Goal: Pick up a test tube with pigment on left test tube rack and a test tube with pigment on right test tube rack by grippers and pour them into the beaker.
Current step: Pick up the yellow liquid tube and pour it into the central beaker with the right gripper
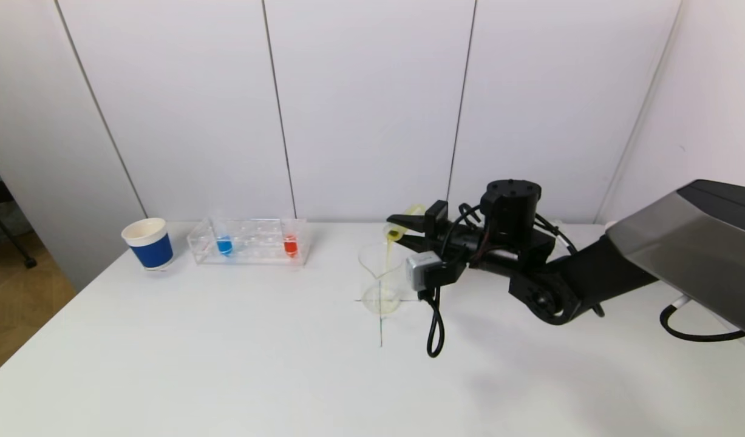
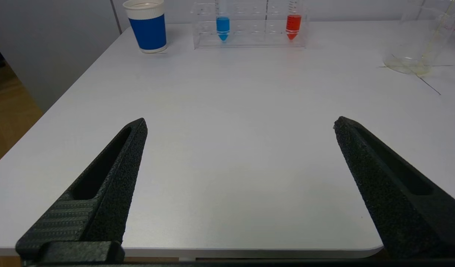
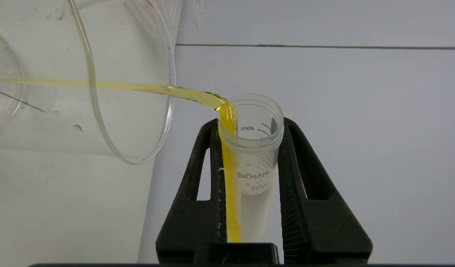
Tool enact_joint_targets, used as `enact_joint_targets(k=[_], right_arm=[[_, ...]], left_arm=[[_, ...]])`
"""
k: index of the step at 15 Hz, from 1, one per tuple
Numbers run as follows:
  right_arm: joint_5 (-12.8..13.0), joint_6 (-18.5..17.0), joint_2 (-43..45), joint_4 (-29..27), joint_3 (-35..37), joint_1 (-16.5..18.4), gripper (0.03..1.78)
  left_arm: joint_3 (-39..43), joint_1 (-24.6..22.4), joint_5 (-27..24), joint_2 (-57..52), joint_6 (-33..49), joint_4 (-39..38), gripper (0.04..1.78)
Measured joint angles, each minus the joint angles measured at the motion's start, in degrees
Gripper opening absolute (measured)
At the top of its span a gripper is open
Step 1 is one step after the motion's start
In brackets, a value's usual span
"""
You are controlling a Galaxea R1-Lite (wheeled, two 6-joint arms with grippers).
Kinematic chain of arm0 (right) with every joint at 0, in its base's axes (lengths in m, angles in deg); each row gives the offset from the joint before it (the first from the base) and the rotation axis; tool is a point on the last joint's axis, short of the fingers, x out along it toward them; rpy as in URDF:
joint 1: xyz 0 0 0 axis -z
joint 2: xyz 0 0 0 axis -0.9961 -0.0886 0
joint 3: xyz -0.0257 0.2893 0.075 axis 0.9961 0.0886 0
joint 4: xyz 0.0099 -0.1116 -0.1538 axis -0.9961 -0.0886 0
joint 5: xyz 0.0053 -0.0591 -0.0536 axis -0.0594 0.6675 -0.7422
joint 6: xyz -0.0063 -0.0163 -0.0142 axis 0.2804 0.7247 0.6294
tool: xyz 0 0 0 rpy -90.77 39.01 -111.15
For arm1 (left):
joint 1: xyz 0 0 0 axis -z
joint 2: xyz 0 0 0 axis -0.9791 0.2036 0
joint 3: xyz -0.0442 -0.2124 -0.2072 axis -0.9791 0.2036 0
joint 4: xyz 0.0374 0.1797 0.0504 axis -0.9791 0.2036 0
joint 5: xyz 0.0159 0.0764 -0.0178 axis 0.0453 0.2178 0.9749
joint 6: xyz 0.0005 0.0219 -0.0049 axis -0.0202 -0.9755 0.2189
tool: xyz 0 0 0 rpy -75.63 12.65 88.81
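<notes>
My right gripper (image 1: 396, 229) is shut on a clear test tube (image 1: 402, 224) with yellow pigment, tilted mouth-down over the glass beaker (image 1: 381, 279). A thin yellow stream (image 1: 385, 261) runs from the tube's mouth into the beaker. The right wrist view shows the fingers on both sides of the tube (image 3: 251, 155) and the stream passing over the beaker's rim (image 3: 170, 92). The left rack (image 1: 251, 243) holds a blue tube (image 1: 224, 244) and a red tube (image 1: 290, 246). My left gripper (image 2: 240, 119) is open and empty above the table's front edge. The right rack is out of view.
A blue and white paper cup (image 1: 149, 244) stands left of the rack at the table's back left. The right arm's black cable (image 1: 434, 328) hangs down to the table just right of the beaker. The white table (image 1: 226, 364) ends at the wall behind.
</notes>
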Motion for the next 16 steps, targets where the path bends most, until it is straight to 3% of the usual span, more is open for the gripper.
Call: enact_joint_targets(k=[9, 16], right_arm=[[2.41, 3.80, 0.74, -7.47, -3.33, 0.02, 0.47], [2.67, 5.90, 0.79, -9.73, -4.68, 0.05, 0.47]], left_arm=[[0.00, 0.00, -0.02, 0.00, 0.02, 0.02, 1.76], [0.00, 0.00, 0.00, 0.00, 0.02, 0.02, 1.76]])
